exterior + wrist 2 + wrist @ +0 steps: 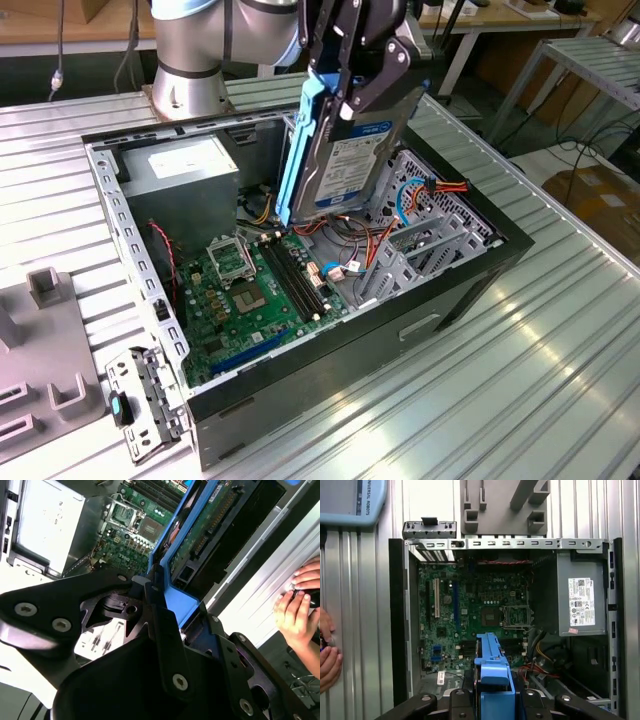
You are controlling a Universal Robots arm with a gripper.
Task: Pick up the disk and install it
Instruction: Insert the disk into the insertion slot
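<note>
My gripper (350,98) pinches the disk (350,160) on edge above the open PC case (330,375); I'd line its blue rails (298,150) w/ the drive cage (425,250), clear of cables (445,186).

One open black computer case (470,290) is counted on the ribbed metal worktop (540,380). Within it are counted one green motherboard (245,300), one grey box-shaped power supply (185,190) with a white sticker, and one grey metal drive cage (425,245). One disk (350,160), flat, silver-metal and blue-railed, is counted, and two hands (296,616) of a person.
</note>
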